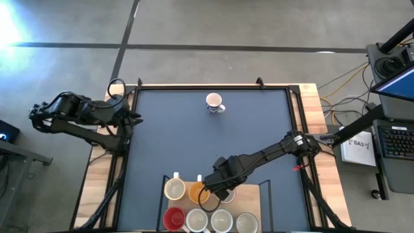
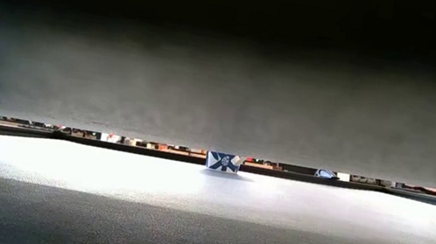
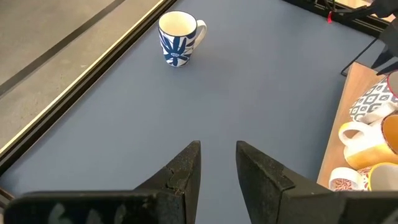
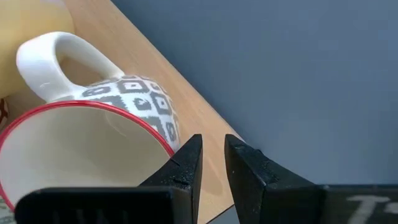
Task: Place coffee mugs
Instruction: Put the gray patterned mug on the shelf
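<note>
A white mug with blue leaf marks [image 1: 214, 102] [image 3: 177, 38] stands upright, alone on the blue mat at the far middle. Several mugs stand on a wooden tray [image 1: 265, 194] at the near edge: a cream one [image 1: 174, 188], an orange one [image 1: 197, 191], a red one [image 1: 173, 219] and white ones [image 1: 221, 221]. My right gripper [image 1: 213, 191] [image 4: 212, 138] hangs over the tray, pointing down, open by a narrow gap. It is beside a red-rimmed mug with a grey diamond pattern [image 4: 134, 93]. My left gripper [image 1: 134, 118] [image 3: 217, 144] waits open at the table's left edge. My right gripper comes from above at the patterned mug's outer wall, on the side away from its white handle [image 4: 56, 53]. One finger [image 4: 186, 163] stands right at the red rim [image 4: 166, 142]; I cannot tell whether it touches. Only bare wood shows between the fingers.
The blue mat [image 1: 194, 142] lies bare between the lone mug and the tray. The tray's wooden edge [image 4: 155, 62] runs close by my right fingers. The low view is mostly blocked by a broad grey surface; only the far mug [image 2: 223, 161] shows under it.
</note>
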